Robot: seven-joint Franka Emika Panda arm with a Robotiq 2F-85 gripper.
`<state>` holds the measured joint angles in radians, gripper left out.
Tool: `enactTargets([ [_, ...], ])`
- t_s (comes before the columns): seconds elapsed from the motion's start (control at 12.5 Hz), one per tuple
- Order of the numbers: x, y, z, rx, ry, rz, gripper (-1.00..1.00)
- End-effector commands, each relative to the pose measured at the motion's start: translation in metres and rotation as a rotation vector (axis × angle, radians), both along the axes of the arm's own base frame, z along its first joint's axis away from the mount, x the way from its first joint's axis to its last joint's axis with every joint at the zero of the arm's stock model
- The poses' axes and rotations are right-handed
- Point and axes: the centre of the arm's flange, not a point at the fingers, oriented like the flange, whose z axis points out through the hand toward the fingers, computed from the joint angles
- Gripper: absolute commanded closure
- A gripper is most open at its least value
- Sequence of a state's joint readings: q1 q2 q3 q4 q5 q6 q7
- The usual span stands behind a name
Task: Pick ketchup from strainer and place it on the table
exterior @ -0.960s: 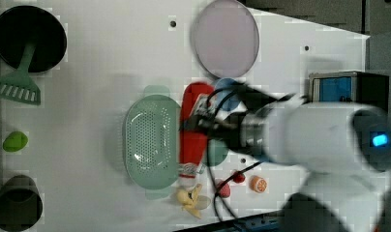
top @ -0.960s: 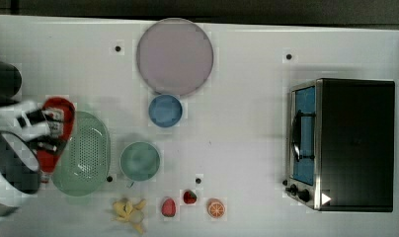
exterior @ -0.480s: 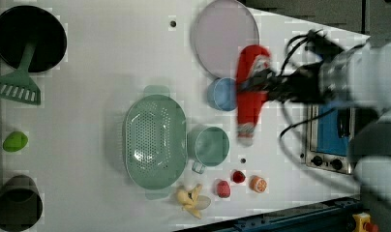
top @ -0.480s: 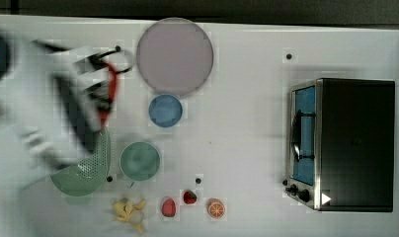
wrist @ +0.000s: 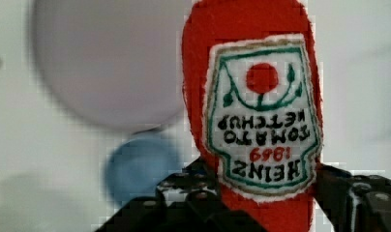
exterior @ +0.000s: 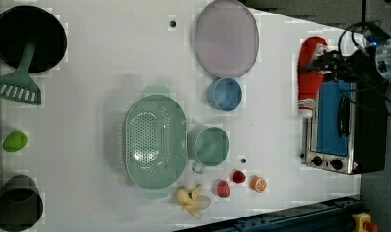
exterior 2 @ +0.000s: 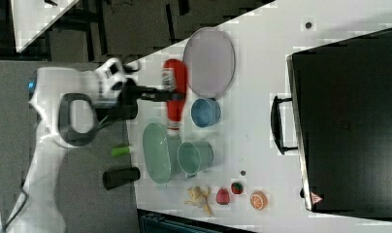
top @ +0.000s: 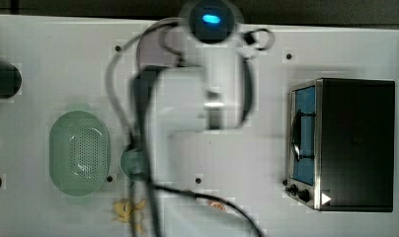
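Red ketchup [wrist: 251,63] between hand [wrist: 261,198] fingers

Top view: arm [top: 187,108] hides ketchup, plate.

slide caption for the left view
Gripper carries the ketchup past the empty strainer, beside the toaster oven.

The ketchup [exterior: 310,72], a red squeeze bottle with a white cap and a white label edged in green, sits clamped between the fingers of the gripper [wrist: 263,193], lifted clear of the desk [exterior: 111,63] with its cap end hanging away from the gripper. The strainer [exterior: 155,140], a pale green oval basket with a perforated bottom, rests flat on the white desk, well apart from the gripper, with nothing inside it.
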<state>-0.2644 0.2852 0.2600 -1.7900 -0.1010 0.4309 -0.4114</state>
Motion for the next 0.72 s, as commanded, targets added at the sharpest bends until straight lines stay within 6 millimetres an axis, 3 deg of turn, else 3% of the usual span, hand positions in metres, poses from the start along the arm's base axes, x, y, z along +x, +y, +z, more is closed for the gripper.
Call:
enactTargets([
  [0.08,-0.010,-0.010,-0.010,-0.009,-0.041,0.087,-0.16],
  [0.32,-0.030,-0.021,-0.059,-0.010,-0.061,0.069,-0.16],
  [0.72,-0.077,-0.015,-0.136,0.009,-0.009,0.070,-0.16],
])
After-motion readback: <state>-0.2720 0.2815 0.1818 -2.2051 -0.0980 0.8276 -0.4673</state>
